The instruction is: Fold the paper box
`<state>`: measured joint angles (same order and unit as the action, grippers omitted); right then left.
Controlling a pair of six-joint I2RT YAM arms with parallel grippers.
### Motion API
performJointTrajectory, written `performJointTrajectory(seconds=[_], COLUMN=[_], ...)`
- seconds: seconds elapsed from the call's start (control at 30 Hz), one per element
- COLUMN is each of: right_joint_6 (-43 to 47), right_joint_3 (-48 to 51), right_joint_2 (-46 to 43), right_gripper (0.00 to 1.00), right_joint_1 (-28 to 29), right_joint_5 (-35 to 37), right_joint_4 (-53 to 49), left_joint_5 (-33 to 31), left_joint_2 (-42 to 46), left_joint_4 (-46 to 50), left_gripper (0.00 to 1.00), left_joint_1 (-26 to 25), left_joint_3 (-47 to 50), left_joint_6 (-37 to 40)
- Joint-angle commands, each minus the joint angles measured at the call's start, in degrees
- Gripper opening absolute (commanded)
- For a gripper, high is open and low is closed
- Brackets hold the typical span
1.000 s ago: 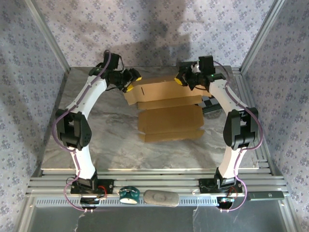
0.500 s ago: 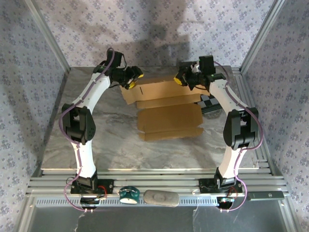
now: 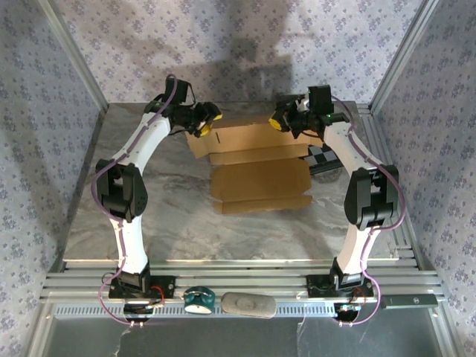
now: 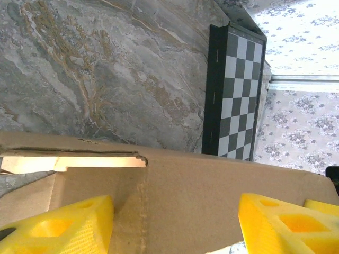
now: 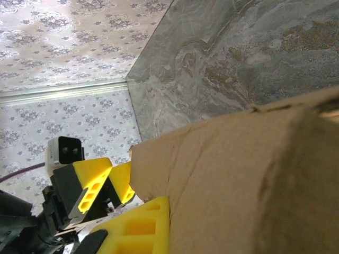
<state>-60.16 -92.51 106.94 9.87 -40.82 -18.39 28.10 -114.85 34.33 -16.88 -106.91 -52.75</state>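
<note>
The paper box (image 3: 256, 178) is brown cardboard lying part-folded at the middle back of the marble table, its rear panel raised. My left gripper (image 3: 207, 119) hovers at the rear panel's left end. In the left wrist view its yellow fingers (image 4: 63, 225) stand open, spread across the cardboard panel (image 4: 212, 196) without pinching it. My right gripper (image 3: 279, 120) is at the rear panel's right end, shut on the cardboard flap (image 5: 254, 185). One of its yellow fingers (image 5: 140, 230) presses against the flap; the other is hidden behind it. The left gripper (image 5: 106, 180) shows beyond the flap's edge.
A black-and-grey checkerboard panel (image 3: 325, 158) lies flat on the table just right of the box, also seen as checkerboard (image 4: 233, 95). A teal object (image 3: 198, 299) and a grey oblong (image 3: 248, 304) rest on the front rail. Wallpapered walls and aluminium posts enclose the table.
The left arm has swung its elbow inward and carried its gripper slightly up and right, toward the rear panel's left end. The right arm holds still on the flap.
</note>
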Motion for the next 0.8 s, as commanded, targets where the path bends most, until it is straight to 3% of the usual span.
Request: performJointTrajectory(seconds=[0.0, 0.17, 0.37, 0.53, 0.67, 0.7, 0.77], right_joint_6=[-0.7, -1.2, -1.8, -2.4, -2.7, -2.9, -4.4], right_joint_3=[-1.4, -1.4, -1.0, 0.5, 0.9, 1.0, 2.2], right_joint_2=[0.7, 1.0, 1.2, 0.6, 0.1, 0.0, -1.1], right_gripper=[0.0, 0.0, 0.0, 0.0, 0.0, 0.03, 0.24], right_joint_1=[-0.4, -0.4, -0.2, -0.3, -0.5, -0.4, 0.0], right_joint_5=[-1.9, -2.0, -2.0, -1.9, -1.2, -1.0, 0.0], right_joint_4=[1.4, 1.5, 1.7, 2.1, 1.8, 1.9, 4.0], left_joint_5=[2.5, 3.2, 1.9, 1.6, 0.2, -0.1, -1.1], left_joint_2=[2.0, 2.8, 4.4, 4.9, 5.4, 5.6, 6.1], left_joint_4=[-4.2, -9.1, -15.2, -19.0, -17.9, -17.6, -16.3], left_gripper=[0.62, 0.56, 0.37, 0.0, 0.0, 0.0, 0.0], left_joint_1=[-0.3, -0.8, -0.8, -0.9, -0.8, -0.8, -0.8], left_joint_3=[4.0, 6.4, 9.5, 10.8, 10.6, 10.7, 10.9], left_joint_6=[-3.3, -7.6, -13.4, -17.7, -19.1, -19.7, -21.0])
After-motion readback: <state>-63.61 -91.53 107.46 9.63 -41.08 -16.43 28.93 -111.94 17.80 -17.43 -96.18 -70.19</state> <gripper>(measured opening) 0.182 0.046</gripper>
